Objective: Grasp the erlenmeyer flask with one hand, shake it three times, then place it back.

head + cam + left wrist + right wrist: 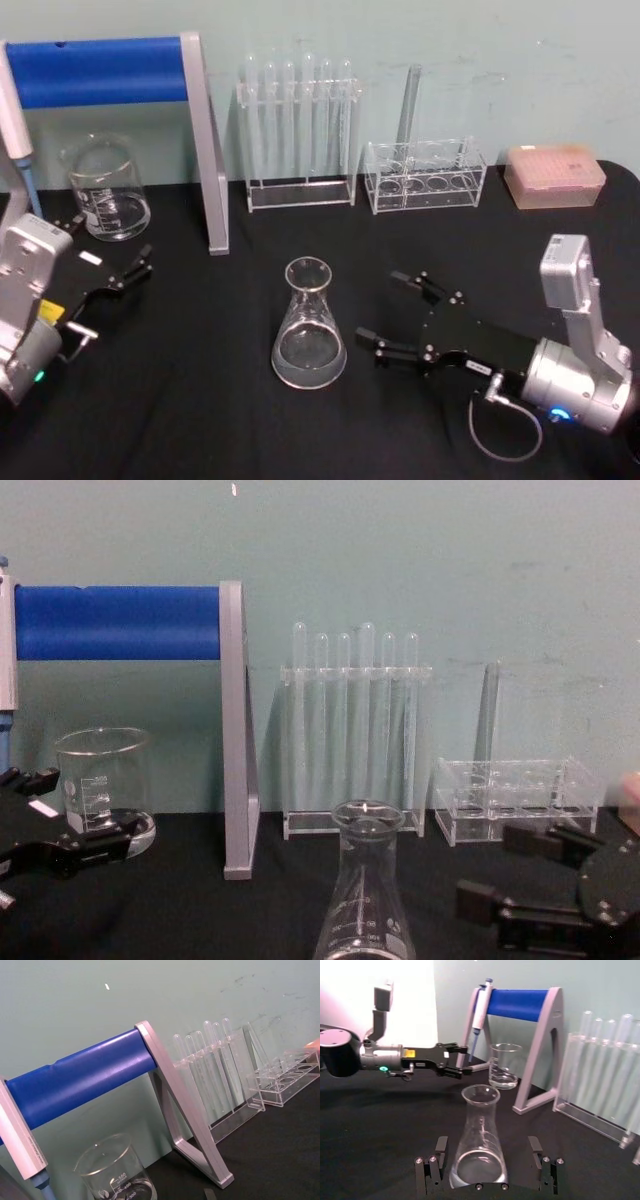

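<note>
The glass beaker [112,1170] at the far left of the table [280,1150] carries white graduation print. The numbers 400 and 300 can be read on it, with what looks like 500 above them. A small round emblem [103,1193] beside them is too small to read. The yellow sticker [409,1053] on the left gripper [465,1060] has illegible print. The white marks on the erlenmeyer flask [365,905] cannot be read.

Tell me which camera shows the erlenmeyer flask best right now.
Head view: the whole erlenmeyer flask stands upright, apart from the open right gripper; left gripper sits near the beaker. Right wrist view shows the flask close; chest view crops its base.
</note>
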You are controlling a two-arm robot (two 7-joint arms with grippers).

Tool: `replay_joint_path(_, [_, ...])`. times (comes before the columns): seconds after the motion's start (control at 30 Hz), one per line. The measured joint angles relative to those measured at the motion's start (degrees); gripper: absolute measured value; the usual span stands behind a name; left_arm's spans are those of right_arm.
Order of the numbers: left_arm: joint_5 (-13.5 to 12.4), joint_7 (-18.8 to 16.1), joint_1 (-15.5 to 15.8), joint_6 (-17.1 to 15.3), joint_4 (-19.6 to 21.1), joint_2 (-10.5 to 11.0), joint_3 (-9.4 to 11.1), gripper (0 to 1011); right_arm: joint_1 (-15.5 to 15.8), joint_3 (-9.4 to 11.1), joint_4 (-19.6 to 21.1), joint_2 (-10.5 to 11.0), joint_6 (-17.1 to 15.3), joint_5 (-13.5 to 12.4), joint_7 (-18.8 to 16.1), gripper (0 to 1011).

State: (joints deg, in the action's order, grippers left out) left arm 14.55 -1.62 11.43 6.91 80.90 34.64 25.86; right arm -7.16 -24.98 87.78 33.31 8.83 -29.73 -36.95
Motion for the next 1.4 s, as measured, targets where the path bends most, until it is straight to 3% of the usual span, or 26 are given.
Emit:
replay_joint_path(0.2, [0.0, 0.0, 0.0, 0.0, 0.0, 0.0, 0.0, 1001, -2.2, -1.4, -1.9, -1.8, -0.2, 0.7, -1.5, 1000])
replay_joint_path(0.8, [0.0, 0.0, 0.0, 0.0, 0.0, 0.0, 0.0, 1001, -8.7, -5.3, -8.4, -7.2, -2.7, 2.5, -1.7, 1000])
replay_joint_path(1.4, [0.0, 0.0, 0.0, 0.0, 0.0, 0.0, 0.0, 1001, -12.5, -6.9, -12.1, -10.5, -3.6, 3.8, -0.7, 1000])
